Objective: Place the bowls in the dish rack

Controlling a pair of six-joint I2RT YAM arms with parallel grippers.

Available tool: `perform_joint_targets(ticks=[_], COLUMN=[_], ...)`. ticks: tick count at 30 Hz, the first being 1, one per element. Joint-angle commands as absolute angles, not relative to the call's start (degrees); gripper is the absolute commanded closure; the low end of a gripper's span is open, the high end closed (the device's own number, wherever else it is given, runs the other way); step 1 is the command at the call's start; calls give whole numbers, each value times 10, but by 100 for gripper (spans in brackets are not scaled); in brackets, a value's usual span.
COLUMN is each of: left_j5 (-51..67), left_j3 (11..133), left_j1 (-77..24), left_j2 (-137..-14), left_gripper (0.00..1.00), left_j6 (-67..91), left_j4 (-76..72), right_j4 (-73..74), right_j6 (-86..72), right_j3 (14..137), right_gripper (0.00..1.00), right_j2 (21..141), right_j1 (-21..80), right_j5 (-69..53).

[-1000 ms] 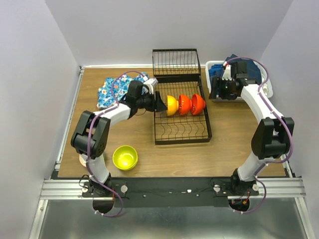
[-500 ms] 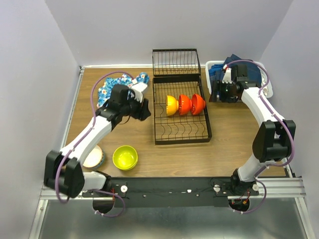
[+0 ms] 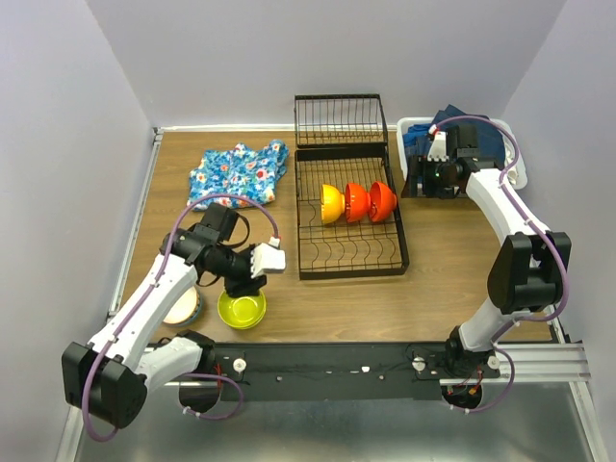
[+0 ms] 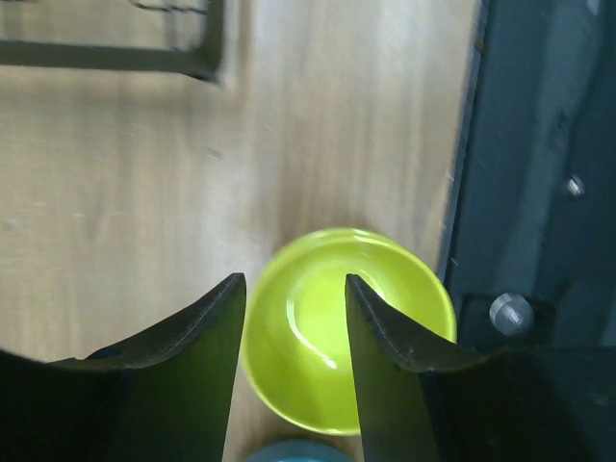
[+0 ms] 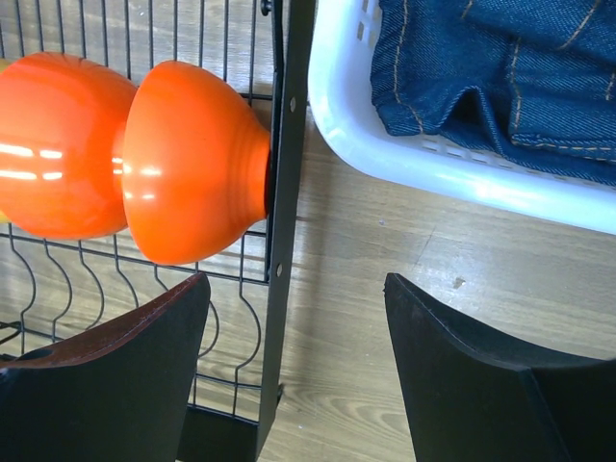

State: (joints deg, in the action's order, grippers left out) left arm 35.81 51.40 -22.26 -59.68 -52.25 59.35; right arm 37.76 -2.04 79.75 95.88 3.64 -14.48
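Near the table's [image 4: 106, 192] front edge, left tool [image 4: 294, 281] parted over a half-hidden lime-green bowl [image 4: 399, 298], right tool [image 5: 294, 279] wide and empty

Blue floral cloth [image 3: 236, 171] lay crumpled at far left of wooden table [image 3: 443, 279]. White plastic basket [image 5: 433, 164] sat at far right corner, containing folded dark blue denim [image 5: 500, 77]. Pale walls [image 3: 58, 144] enclosed table on three sides

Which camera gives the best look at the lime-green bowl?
The left wrist view. The lime-green bowl is close up, its inside visible between the open fingers of the left gripper, which hide parts of it. The top view shows it small and partly under that gripper. The right wrist view does not show it.
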Motion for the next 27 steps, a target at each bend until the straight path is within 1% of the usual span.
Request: perform_joint_targets(ticks=[1,7,12,16,19,27], left_j5=[345,336,296,256,231,206], left_j3=[518,502,467,438,425,396], left_j1=[-243,-278,-338,-388,-388,-389], left_j2=[-590,-563,-539,-526,-526,-531], left_gripper=[46,44,44,49,54,62], left_j6=[-634,-631,-559,-494,-455,-412], left_j4=[739,784,737,690,659,610], right_j4=[370,359,356,354,352,349], right_j6=[-20,-25,-27,-27,-28,-30], right_j3=[802,778,771,766,761,750], right_gripper=[19,19,19,19,19,19], right_j2=[944,933,927,925,920,915], right_j1=[37,37,38,37,38,38], right_j5=[-164,-173,-174,-174,-172,-169])
